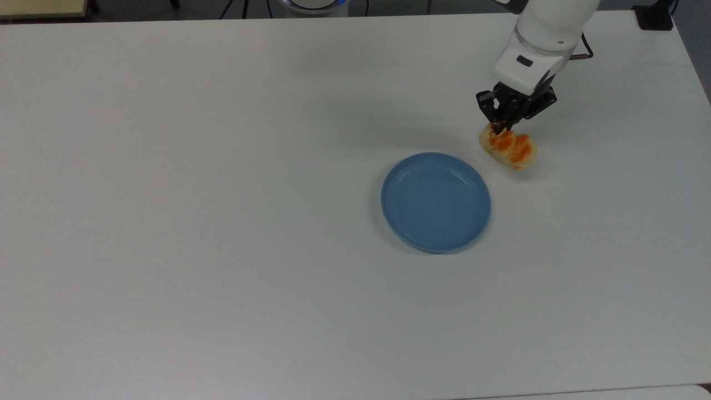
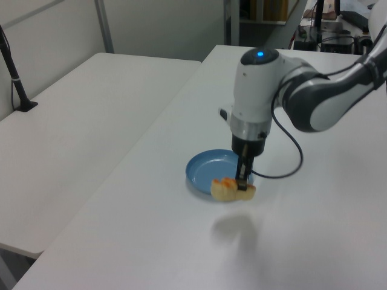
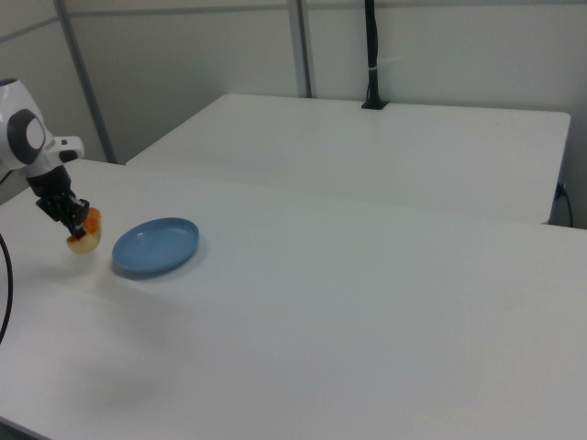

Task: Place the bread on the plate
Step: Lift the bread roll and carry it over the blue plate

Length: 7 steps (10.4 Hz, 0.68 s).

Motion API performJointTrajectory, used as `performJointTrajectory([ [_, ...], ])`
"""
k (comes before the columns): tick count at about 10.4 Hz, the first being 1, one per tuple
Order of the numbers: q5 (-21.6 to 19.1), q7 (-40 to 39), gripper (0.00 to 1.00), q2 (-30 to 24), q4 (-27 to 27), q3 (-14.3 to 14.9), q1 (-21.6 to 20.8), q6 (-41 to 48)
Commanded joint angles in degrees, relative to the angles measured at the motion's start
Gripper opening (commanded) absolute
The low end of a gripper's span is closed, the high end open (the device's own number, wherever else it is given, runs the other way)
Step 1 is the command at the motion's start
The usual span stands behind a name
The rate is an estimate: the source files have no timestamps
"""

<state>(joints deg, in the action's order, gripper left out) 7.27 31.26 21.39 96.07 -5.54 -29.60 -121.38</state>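
The bread, a pale bun with orange-brown lumps on top, hangs above the white table with my gripper shut on one end of it. It is lifted clear of the surface: the left view shows the bread in the air with its shadow on the table below, held by my gripper. The round blue plate lies flat on the table, to the lower left of the bread in the top view. In the right view the bread hangs from my gripper just left of the plate.
The white table spreads wide around the plate. A second white table stands beside it in the left view. A black post rises at the back of the far table in the right view.
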Motion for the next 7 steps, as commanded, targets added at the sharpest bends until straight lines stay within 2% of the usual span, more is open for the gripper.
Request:
performJointTrajectory([
  [1, 0.1, 9.0, 0.01, -0.8, -1.1, 0.5, 4.7, 2.9],
  [3, 0.0, 10.8, 0.01, -0.1, -1.9, 0.5, 8.7, 2.4],
  [7, 0.4, 11.2, 0.03, 3.0, -2.0, 0.7, 9.9, 1.5],
])
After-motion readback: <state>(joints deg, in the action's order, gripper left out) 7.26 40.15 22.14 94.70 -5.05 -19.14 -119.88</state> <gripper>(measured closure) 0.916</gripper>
